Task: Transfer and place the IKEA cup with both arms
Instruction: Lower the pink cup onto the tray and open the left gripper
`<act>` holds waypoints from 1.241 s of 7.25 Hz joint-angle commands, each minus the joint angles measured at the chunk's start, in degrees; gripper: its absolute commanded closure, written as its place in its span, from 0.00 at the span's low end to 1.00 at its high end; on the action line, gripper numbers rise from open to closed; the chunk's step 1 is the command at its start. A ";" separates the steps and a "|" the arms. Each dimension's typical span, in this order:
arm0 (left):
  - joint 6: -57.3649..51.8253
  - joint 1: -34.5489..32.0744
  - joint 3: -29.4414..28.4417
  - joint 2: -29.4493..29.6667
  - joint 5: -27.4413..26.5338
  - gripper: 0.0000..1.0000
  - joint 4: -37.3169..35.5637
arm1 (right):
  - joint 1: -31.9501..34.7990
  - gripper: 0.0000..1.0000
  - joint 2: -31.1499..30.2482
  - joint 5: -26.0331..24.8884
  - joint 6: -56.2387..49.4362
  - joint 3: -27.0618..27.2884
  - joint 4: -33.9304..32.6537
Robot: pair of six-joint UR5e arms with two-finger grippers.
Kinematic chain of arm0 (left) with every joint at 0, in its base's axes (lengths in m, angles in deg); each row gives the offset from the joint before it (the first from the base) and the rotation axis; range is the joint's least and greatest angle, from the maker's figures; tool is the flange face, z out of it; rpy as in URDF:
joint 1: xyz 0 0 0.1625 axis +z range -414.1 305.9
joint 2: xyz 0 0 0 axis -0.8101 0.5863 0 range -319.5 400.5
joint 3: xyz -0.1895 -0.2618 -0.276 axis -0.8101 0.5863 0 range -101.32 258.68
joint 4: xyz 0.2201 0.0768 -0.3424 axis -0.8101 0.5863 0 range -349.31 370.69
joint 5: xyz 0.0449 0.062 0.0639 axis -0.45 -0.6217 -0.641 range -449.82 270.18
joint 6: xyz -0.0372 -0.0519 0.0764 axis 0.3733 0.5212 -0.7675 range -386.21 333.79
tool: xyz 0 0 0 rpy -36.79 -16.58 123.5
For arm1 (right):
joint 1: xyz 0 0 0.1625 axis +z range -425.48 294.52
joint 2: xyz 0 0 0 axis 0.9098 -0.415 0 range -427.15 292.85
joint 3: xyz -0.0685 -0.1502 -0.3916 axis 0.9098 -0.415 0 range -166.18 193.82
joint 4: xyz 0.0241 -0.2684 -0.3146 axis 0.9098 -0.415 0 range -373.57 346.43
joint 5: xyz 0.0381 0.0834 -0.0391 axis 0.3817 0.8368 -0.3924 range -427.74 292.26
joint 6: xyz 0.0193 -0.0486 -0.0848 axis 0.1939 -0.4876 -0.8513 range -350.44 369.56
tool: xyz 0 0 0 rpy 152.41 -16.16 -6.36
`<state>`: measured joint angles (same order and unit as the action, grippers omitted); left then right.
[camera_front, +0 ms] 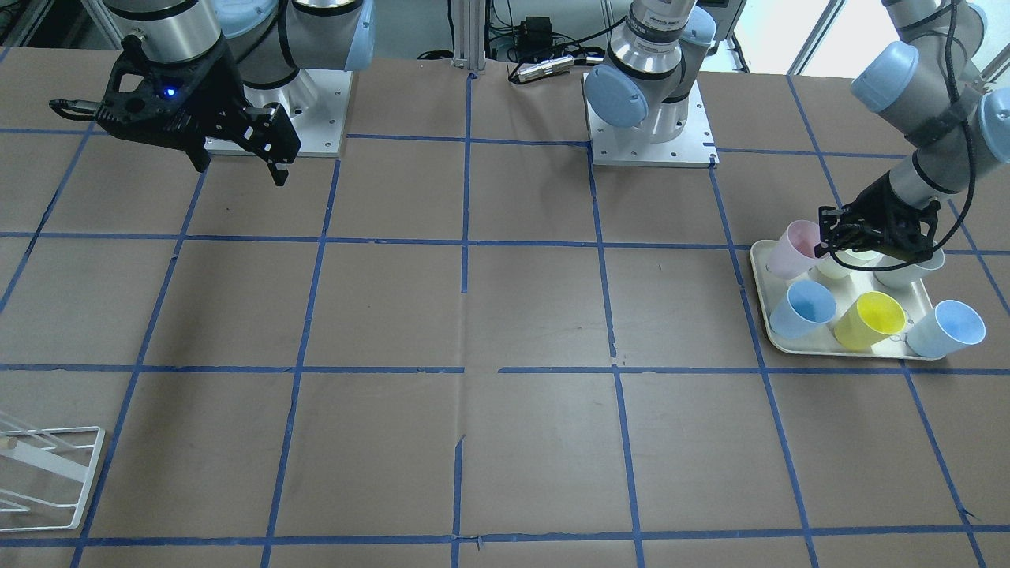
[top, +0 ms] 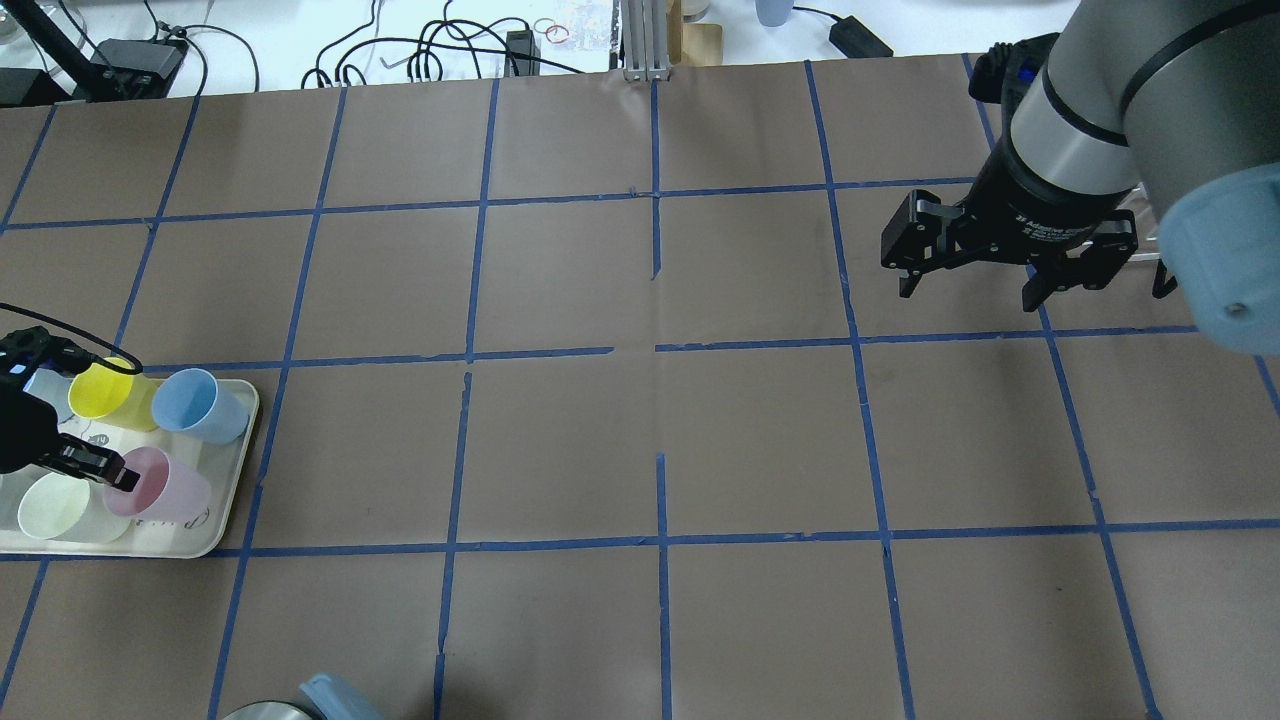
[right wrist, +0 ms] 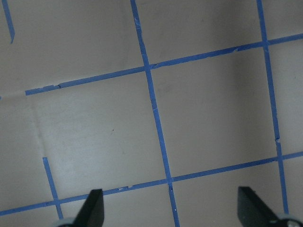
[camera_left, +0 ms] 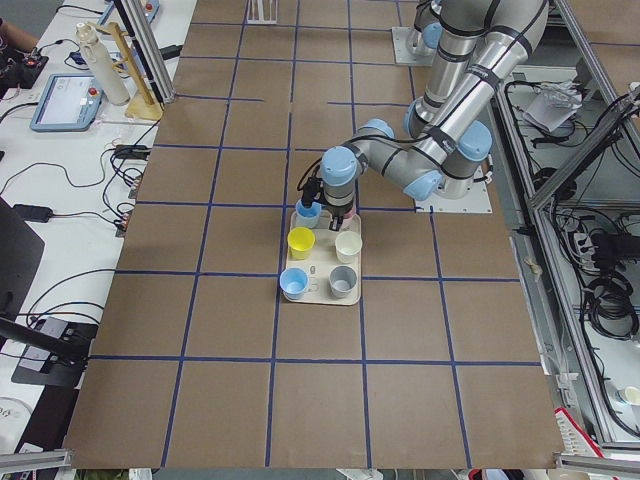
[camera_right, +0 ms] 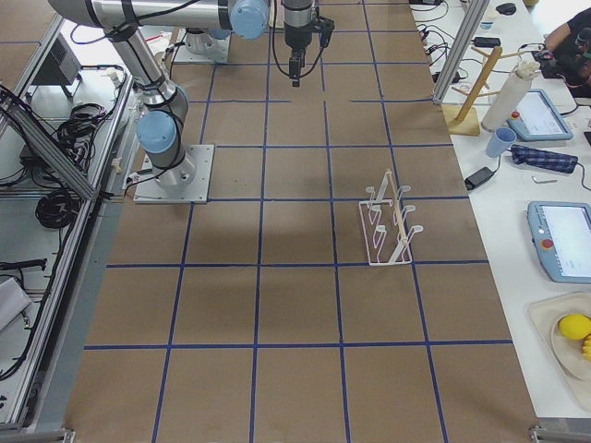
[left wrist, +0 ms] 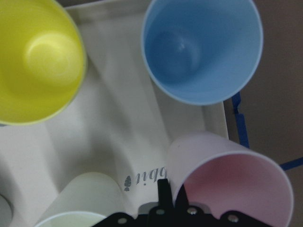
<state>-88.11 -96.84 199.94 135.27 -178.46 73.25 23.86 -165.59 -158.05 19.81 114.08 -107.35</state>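
The pale pink IKEA cup (top: 165,490) stands at the near right corner of a white tray (top: 235,470) at the table's left end. It also shows in the front view (camera_front: 793,248) and the left wrist view (left wrist: 227,179). My left gripper (top: 115,475) is down over the tray, its fingers closed on the pink cup's rim, one inside and one outside (left wrist: 173,191). My right gripper (top: 965,285) hangs open and empty above the bare table on the far right, and it also shows in the front view (camera_front: 241,172).
The tray also holds a yellow cup (top: 100,392), a light blue cup (top: 195,400), a cream-white cup (top: 55,505) and others partly hidden by the left arm. A white wire rack (camera_front: 47,473) stands at the table's right end, on the operators' side.
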 commanded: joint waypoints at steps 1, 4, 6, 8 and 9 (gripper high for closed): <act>0.11 0.02 0.21 0.06 -0.04 1.00 0.28 | -0.04 0.00 0.00 0.65 0.13 -0.07 0.27; 0.20 0.02 0.91 0.32 -1.09 1.00 0.19 | -0.13 0.00 0.00 2.34 0.04 0.02 0.44; 0.28 0.02 1.00 0.76 -1.87 0.81 -0.07 | -0.13 0.00 0.00 2.07 0.04 0.20 0.71; 0.28 -0.07 1.00 0.94 -1.97 0.48 0.01 | -0.13 0.00 0.00 1.98 0.74 0.20 0.53; 0.28 -0.07 0.57 0.59 -2.14 0.41 0.62 | -0.04 0.00 0.00 1.98 0.66 0.20 0.88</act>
<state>-87.83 -96.89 200.84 136.06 -180.43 73.38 23.74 -165.58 -156.01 20.31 114.27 -106.75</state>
